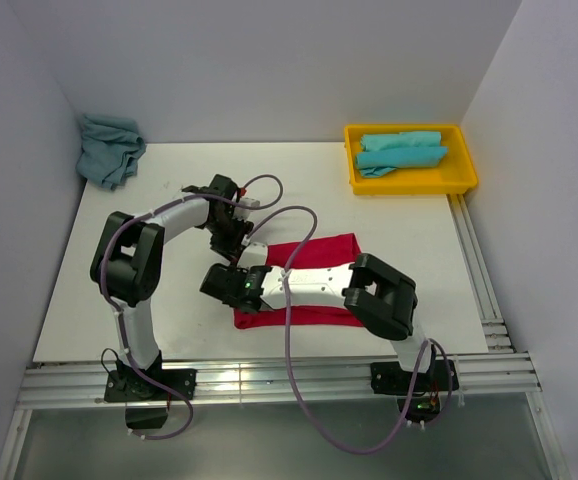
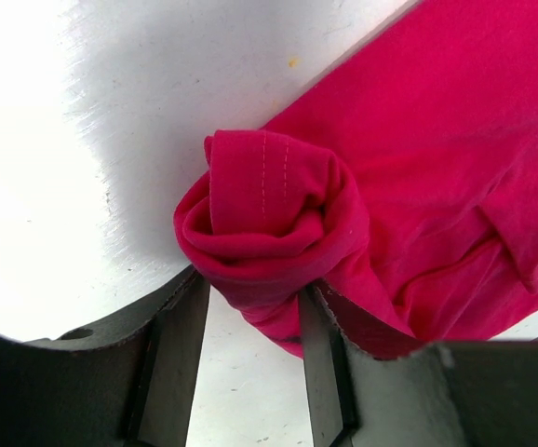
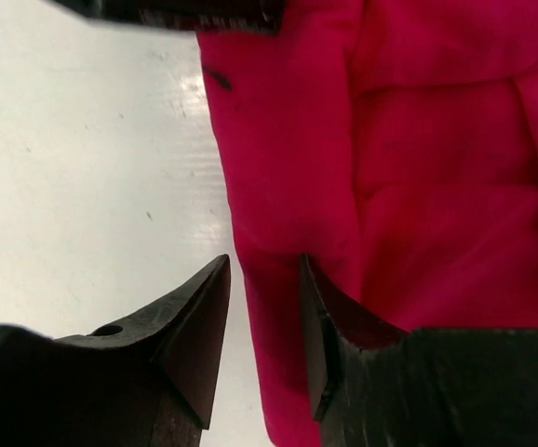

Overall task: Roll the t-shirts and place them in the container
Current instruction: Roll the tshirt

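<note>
The red t-shirt (image 1: pixel 319 248) lies folded in a strip across the table's middle. Its left end is rolled up, and in the left wrist view the roll (image 2: pixel 269 223) sits between my left fingers. My left gripper (image 1: pixel 231 235) (image 2: pixel 250 284) is open around the lower part of that roll. My right gripper (image 1: pixel 231 280) (image 3: pixel 264 270) is open just in front of it, straddling the left edge of the red t-shirt (image 3: pixel 390 186), one finger over cloth and one over bare table. Rolled turquoise t-shirts (image 1: pixel 401 152) lie in a tray. A crumpled turquoise one (image 1: pixel 109 148) lies at the back left.
A yellow tray (image 1: pixel 409 186) stands at the back right against the wall. White walls close in the left, back and right. Metal rails (image 1: pixel 269 385) run along the near edge and the right side. Purple cables loop over the red shirt.
</note>
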`<state>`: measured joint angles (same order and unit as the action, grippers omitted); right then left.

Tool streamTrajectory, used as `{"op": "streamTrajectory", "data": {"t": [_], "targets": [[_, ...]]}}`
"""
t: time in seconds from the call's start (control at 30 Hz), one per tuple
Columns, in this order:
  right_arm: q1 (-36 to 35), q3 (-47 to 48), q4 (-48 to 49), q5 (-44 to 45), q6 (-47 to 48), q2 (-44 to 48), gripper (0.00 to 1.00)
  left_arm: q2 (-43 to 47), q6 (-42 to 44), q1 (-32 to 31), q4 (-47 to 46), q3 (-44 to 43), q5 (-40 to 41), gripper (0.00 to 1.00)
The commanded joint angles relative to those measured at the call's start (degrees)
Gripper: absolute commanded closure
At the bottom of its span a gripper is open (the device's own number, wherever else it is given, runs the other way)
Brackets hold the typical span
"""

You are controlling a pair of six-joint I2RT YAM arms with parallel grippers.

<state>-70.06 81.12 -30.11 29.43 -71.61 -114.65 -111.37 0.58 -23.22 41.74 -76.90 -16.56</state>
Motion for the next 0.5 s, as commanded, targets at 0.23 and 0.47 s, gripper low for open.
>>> {"op": "streamTrajectory", "data": {"t": [0.23, 0.47], "targets": [[-3.06, 1.67, -10.49, 1.42, -2.22, -0.92, 0.49, -2.01, -0.05, -0.51, -1.22, -2.28, 1.97, 0.51], [-4.12, 3.43, -12.61, -0.78, -0.81, -4.26, 0.44, -2.45, 0.04, -0.68, -1.04, -2.55, 1.62, 0.51]]}}
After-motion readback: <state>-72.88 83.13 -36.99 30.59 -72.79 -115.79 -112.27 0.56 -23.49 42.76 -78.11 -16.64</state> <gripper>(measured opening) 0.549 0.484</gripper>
